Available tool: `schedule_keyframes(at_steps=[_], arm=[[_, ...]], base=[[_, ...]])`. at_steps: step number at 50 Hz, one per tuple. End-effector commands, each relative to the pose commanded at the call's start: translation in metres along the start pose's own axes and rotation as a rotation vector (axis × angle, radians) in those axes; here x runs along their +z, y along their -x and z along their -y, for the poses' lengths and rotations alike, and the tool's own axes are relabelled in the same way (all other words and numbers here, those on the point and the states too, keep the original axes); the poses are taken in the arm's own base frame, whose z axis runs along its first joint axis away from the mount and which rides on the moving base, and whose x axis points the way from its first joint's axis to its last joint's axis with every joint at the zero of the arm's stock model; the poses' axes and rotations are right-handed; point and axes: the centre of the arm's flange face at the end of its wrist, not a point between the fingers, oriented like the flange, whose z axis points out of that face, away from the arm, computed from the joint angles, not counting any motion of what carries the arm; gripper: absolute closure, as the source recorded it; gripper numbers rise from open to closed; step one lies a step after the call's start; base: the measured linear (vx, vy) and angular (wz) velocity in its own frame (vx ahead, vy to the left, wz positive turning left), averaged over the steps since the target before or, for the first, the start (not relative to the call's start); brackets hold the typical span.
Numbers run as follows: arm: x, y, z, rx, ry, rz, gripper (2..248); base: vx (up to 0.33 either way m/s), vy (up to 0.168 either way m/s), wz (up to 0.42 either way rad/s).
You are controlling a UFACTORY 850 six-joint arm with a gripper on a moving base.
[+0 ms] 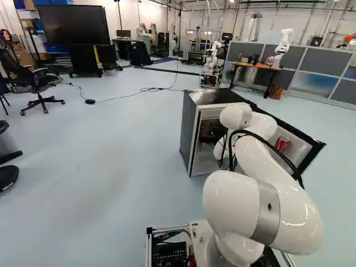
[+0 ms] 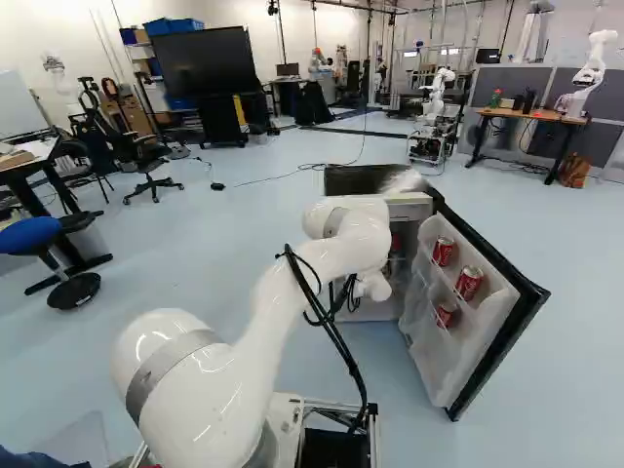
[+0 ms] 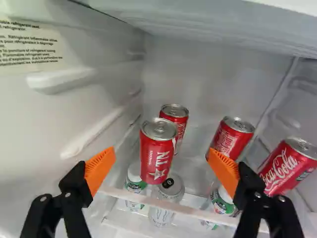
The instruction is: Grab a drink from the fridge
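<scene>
Item, end effector, one: its fingers are standing wide apart, gripping nothing. Step in hand, by my judgement: I am lining up on a drink inside the open fridge; the next move is calling for a level advance until both pads are flanking a can, then closing. Item, door, one: it is carrying three red cans. Item, nearest shelf can, one: it is standing ahead, between the lines of my fingers, the likeliest pick. Item, other red shelf cans, three: one, another and, just behind the nearest, a third. Item, below the clear shelf: one silver can and two green-and-white containers are showing
</scene>
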Motion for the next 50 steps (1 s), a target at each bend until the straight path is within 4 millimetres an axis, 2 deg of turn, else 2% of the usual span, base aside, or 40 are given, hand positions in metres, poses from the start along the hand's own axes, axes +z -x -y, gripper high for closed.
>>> schedule_keyframes(at_steps=[14,15,19,20,24,25,29,30,35,36,50], arm=[[0.004,0.0,0.0,-0.006,-0.002,-0.006,3],[0.004,0.0,0.0,-0.006,-0.002,-0.006,35],[0.004,0.0,0.0,-0.006,-0.002,-0.007,35],[0.004,0.0,0.0,-0.006,-0.002,-0.007,73],[0.004,0.0,0.0,-0.006,-0.002,-0.007,73],[0.004,0.0,0.0,-0.006,-0.002,-0.007,111],[0.004,0.0,0.0,-0.006,-0.002,-0.007,111],[0.004,0.0,0.0,-0.006,-0.002,-0.007,147],[0.004,0.0,0.0,-0.006,-0.002,-0.007,147],[0.004,0.0,0.0,-0.006,-0.002,-0.007,160],[0.002,-0.013,-0.003,-0.008,-0.001,-0.008,160]], base=[[0.0,0.0,0.0],[0.0,0.0,0.0],[0.0,0.0,0.0],[0.0,0.0,0.0],[0.0,0.0,0.0],[0.0,0.0,0.0],[0.0,0.0,0.0],[0.0,0.0,0.0],[0.0,0.0,0.0],[0.0,0.0,0.0],[0.0,0.0,0.0]])
